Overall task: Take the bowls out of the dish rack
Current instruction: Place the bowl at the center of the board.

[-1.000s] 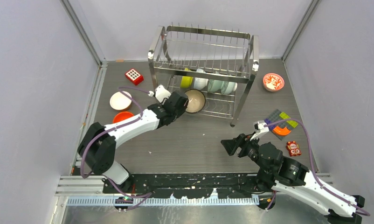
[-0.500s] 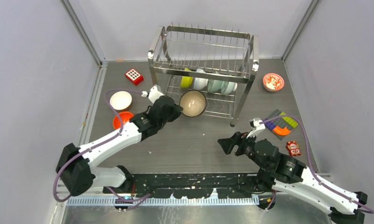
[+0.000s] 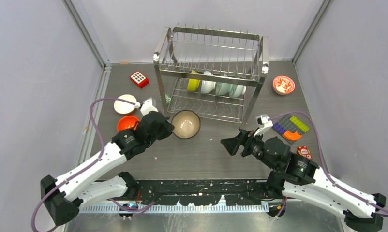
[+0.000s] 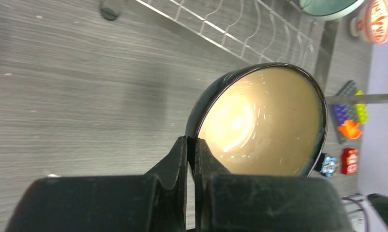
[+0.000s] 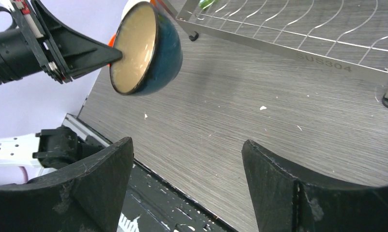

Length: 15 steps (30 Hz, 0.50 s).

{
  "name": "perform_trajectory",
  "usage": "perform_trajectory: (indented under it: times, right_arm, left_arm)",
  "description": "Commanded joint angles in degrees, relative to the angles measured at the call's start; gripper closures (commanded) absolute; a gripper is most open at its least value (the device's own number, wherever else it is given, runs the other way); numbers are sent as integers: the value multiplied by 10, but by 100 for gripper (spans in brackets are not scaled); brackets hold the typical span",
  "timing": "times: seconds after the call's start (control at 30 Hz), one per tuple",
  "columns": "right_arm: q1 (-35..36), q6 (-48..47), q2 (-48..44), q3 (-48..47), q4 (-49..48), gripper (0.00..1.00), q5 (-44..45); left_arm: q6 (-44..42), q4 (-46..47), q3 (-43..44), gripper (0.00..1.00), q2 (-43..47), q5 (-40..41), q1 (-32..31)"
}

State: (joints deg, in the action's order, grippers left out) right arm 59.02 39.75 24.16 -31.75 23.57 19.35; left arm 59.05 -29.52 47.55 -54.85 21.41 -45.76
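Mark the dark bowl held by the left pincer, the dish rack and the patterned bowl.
dark bowl (image 3: 186, 124), top view, its beige inside.
dish rack (image 3: 264, 55), top view, right front post.
patterned bowl (image 3: 283, 84), top view, middle of its inside.

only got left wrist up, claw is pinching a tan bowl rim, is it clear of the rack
Observer: Yes, the right wrist view shows the dark blue bowl in the air, apart from the dish rack.
Operator: how many bowls in the rack
Observer: Four on the lower tier: lime-yellow bowl, white bowl, two pale bowls.
Operator: where's the right claw
Observer: The right claw is open, empty, facing that bowl from the right.
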Motion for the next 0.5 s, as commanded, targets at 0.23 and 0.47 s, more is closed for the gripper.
perform_trajectory:
  times: [0.23,0.47]
  right_arm:
    - [2,-13,85,-71,16,20,27]
    - [60,12,224,-121,6,25,106]
  left_arm:
    - [-123,-135,6,100,83,35,-2]
    - [-164,-137,-3,100,69,1,-1]
